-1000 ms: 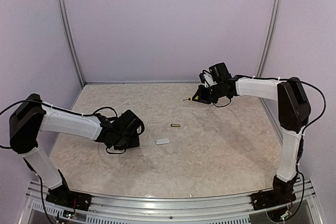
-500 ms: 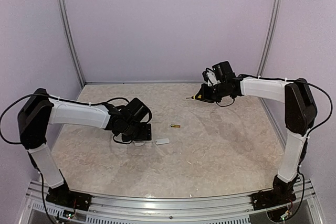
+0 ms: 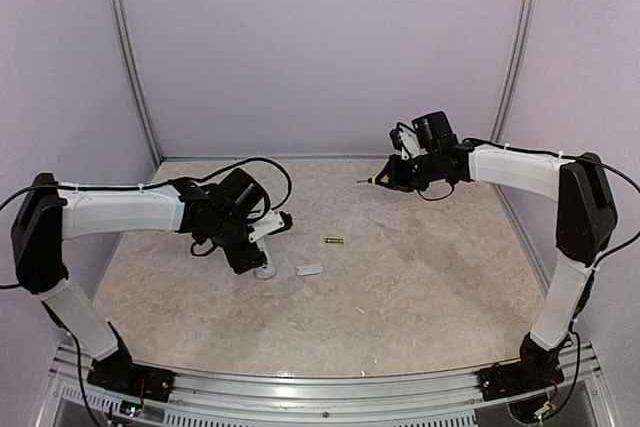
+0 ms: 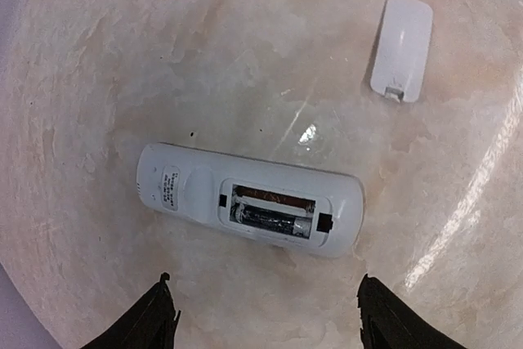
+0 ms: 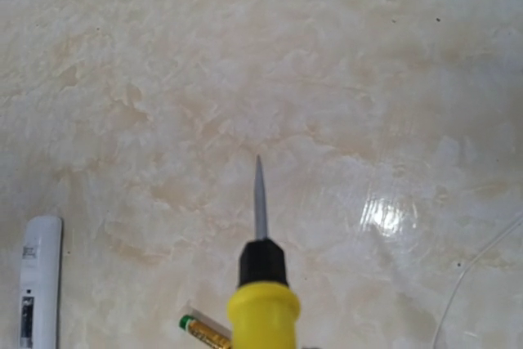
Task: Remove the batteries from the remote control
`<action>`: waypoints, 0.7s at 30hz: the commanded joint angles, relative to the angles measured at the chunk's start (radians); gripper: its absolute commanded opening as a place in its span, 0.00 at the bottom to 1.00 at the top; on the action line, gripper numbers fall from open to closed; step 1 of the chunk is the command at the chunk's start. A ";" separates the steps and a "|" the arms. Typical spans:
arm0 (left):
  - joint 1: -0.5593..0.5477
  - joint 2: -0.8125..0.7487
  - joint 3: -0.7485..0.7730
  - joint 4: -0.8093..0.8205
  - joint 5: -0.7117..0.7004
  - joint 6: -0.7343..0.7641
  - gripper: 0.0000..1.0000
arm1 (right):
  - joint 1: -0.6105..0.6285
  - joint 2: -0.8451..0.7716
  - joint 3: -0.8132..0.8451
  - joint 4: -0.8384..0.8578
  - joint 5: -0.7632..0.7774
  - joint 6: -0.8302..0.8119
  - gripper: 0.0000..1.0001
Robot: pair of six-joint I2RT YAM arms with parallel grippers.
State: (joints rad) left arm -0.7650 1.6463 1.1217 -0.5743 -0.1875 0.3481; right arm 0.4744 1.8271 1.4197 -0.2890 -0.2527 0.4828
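From above, the brassy battery lies out on the table, and the right gripper is clamped on the screwdriver. The left wrist view shows the left gripper spread apart over the remote control, with the dark battery seated in its bay, so half the job remains. The right wrist view puts the screwdriver tip well apart from the remote.

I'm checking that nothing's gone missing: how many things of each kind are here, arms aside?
remote control: 1
batteries: 2 (gold battery loose, dark battery inside the remote)
cover piece: 1
screwdriver: 1
Total: 5
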 commanded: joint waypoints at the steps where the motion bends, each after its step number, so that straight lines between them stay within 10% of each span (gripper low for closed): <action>1: 0.053 -0.062 -0.085 0.072 0.057 0.552 0.76 | -0.009 -0.056 -0.045 -0.009 -0.021 -0.005 0.00; 8: 0.123 0.091 0.048 -0.122 0.077 0.812 0.73 | -0.008 -0.144 -0.158 0.017 -0.016 0.010 0.00; 21: 0.114 0.215 0.074 0.017 -0.020 1.032 0.72 | -0.010 -0.201 -0.225 0.041 -0.035 0.013 0.00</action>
State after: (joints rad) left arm -0.6422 1.8534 1.1858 -0.6052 -0.1688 1.2671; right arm 0.4744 1.6531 1.2125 -0.2710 -0.2726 0.4942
